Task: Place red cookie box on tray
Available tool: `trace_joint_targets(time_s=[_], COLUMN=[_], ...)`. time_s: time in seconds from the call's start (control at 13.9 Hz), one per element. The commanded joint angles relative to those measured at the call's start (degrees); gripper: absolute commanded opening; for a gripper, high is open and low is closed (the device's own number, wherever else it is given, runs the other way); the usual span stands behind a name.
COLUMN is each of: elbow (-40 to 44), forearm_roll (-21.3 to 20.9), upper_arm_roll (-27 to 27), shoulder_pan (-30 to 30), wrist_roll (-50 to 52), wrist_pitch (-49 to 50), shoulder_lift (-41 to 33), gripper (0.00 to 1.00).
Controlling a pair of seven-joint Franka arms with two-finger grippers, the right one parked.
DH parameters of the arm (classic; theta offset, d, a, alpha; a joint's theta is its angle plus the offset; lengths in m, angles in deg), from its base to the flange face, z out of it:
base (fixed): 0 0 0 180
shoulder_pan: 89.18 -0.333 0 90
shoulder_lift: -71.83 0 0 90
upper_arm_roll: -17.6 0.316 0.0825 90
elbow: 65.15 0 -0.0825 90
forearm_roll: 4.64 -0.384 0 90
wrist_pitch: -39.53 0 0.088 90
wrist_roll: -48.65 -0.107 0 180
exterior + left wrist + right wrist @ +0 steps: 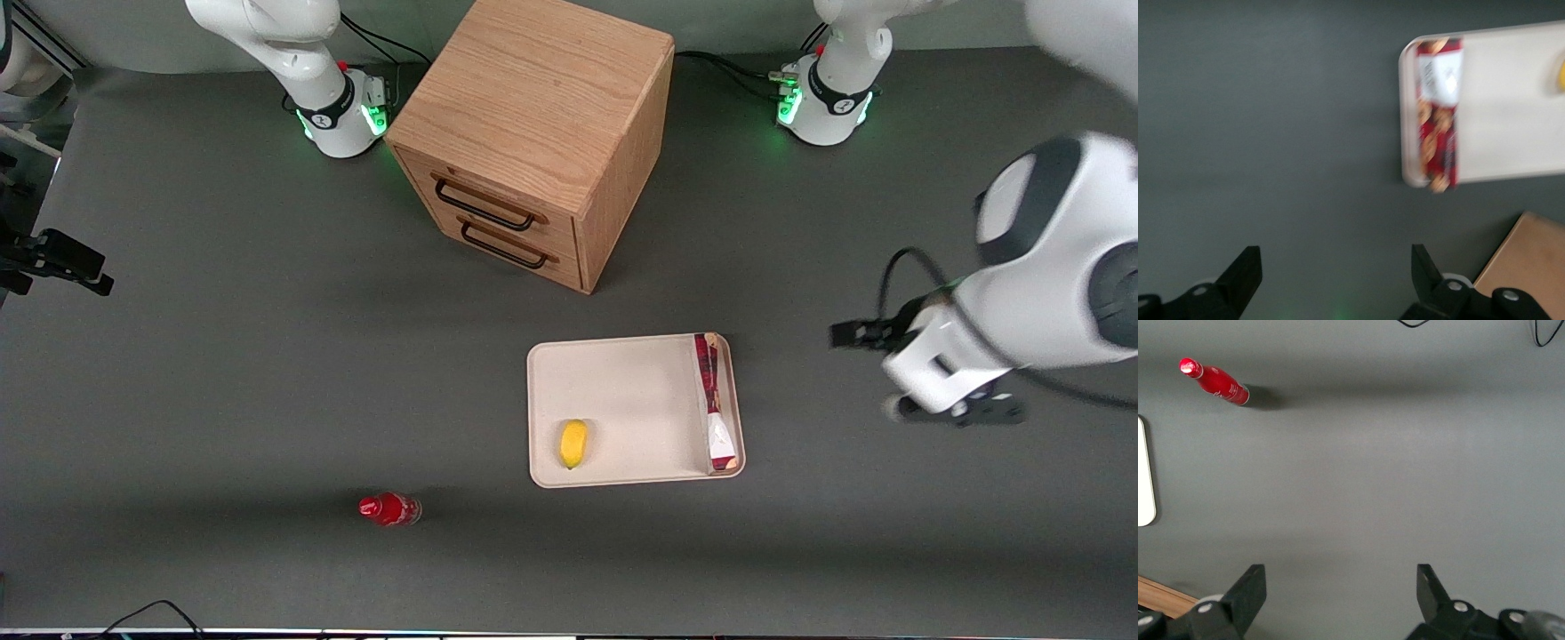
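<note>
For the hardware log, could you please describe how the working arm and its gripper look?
The left arm has glossy white rounded shells with dark grey joint bands, and a black cable loops by its wrist. Its base glows green. The gripper has a white body and black, wedge-shaped fingers, standing open beside the tray.

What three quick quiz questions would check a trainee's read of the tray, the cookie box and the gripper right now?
1. True or false: the red cookie box lies inside the tray, along its rim toward the working arm's end.
2. What yellow thing shares the tray?
3. The gripper is: A) shut on the box, B) open above bare table beside the tray, C) in a drawer.

Key:
1. True.
2. A small yellow fruit.
3. B.
</note>
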Motion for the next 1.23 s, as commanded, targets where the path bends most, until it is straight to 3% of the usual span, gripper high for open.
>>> trace_joint_targets(time_s=[0.0,0.29,0.5,0.72,1.15], elbow=[-4.32,-19.59,-27.0,-26.67,-22.97], forearm_roll=[6.79,8.49,8.49,8.58,8.58], upper_arm_roll=[9.06,22.53,26.76,29.32,29.23], shoulder_pan=[1.1,7.68,11.82,14.28,14.2], wrist_roll=[-6.38,-13.25,-13.25,-12.46,-13.43], wrist_pitch=[4.61,4.19,2.16,2.86,3.74], shoulder_lift=[-10.05,-26.74,-33.45,-34.25,-31.35], gripper=[1.0,1.0,1.0,1.0,1.0])
